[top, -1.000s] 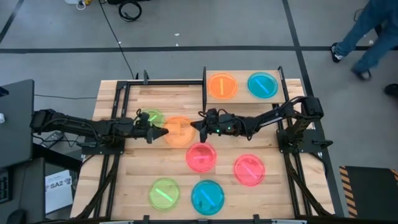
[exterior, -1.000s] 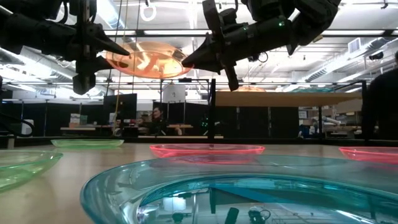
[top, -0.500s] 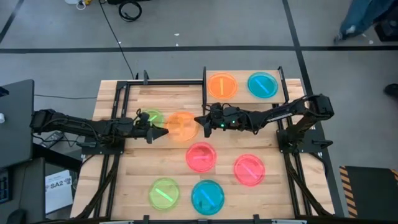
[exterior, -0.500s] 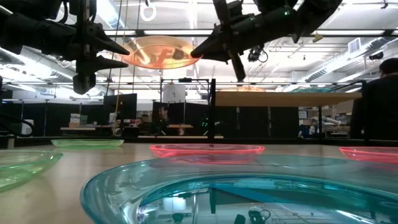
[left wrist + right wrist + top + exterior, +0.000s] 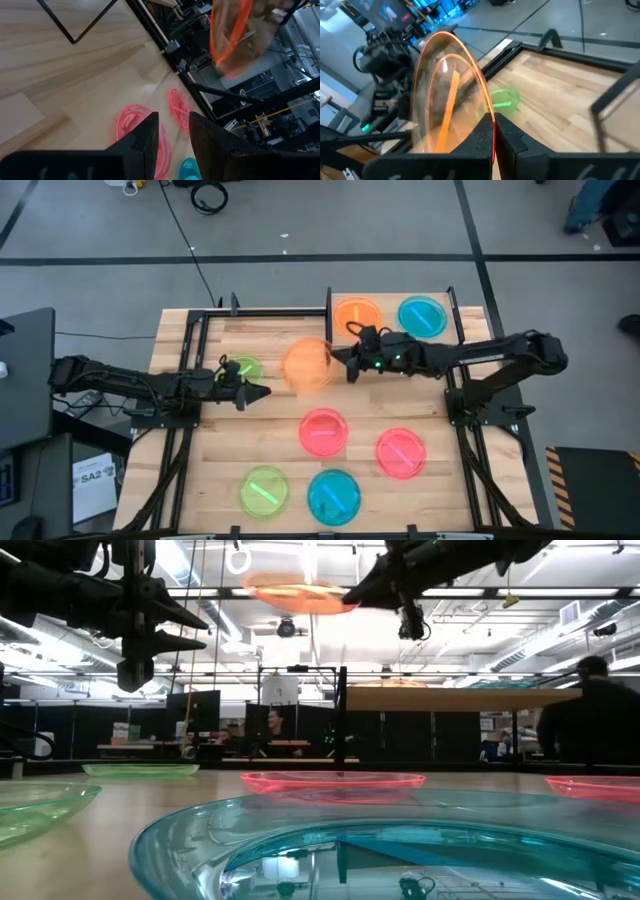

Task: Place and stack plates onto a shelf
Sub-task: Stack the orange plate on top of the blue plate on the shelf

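An orange plate (image 5: 307, 364) hangs in the air over the table's middle, left of the shelf (image 5: 392, 298), with my right gripper (image 5: 338, 360) shut on it. It also shows in the low view as the orange plate (image 5: 295, 592) and in the right wrist view as the orange plate (image 5: 445, 95). On the shelf lie a second orange plate (image 5: 357, 316) and a teal plate (image 5: 422, 317). My left gripper (image 5: 260, 392) stands open and holds nothing, left of the lifted plate and lower than it. My right gripper pinches the orange plate's rim (image 5: 490, 116) between its two fingers, on the side of the plate toward the table's right. The fingers reach in about level from the right. The plate is lifted clear, roughly level, and sticks out beyond the fingertips toward the left.
On the tabletop lie a green plate (image 5: 243, 368) by the left gripper, two pink plates (image 5: 323, 432) (image 5: 400, 453), another green plate (image 5: 264, 491) and a teal plate (image 5: 333, 496). Black posts (image 5: 329, 310) frame the shelf. A person (image 5: 590, 720) stands beyond the table.
My right gripper has risen and drawn back toward the table's right and far edges, carrying the orange plate up and away from my left gripper, toward the shelf. The plate stays lifted clear.
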